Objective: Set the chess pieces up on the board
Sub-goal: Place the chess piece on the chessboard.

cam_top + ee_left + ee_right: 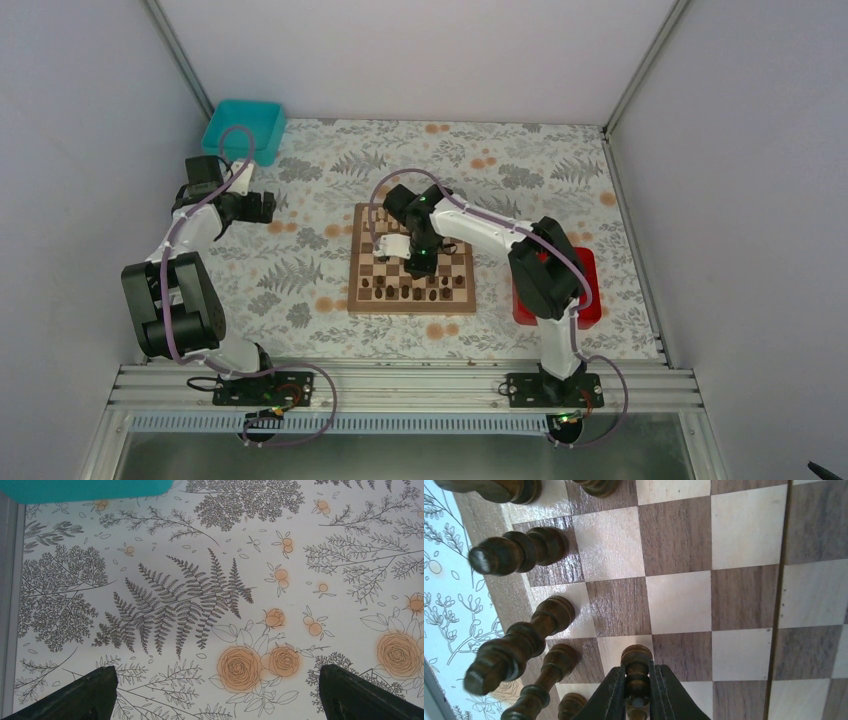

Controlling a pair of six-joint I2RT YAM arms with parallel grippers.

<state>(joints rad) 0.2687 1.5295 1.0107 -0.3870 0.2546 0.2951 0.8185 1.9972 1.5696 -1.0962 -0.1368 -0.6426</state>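
Observation:
The wooden chessboard (412, 260) lies at the table's middle, with several small dark chess pieces (405, 292) standing along its near rows. My right gripper (421, 262) reaches down over the board. In the right wrist view my right gripper (638, 690) is shut on a dark pawn (636, 667), whose base sits on or just above a light square (621, 652). Several other dark pieces (519, 552) stand to its left on the board (679, 600). My left gripper (262, 208) is open and empty over the floral cloth at the far left, its fingertips (90, 692) wide apart.
A teal bin (243, 128) sits at the back left, its edge showing in the left wrist view (90, 487). A red tray (588, 290) lies right of the board, partly behind the right arm. A floral cloth (300, 270) covers the table.

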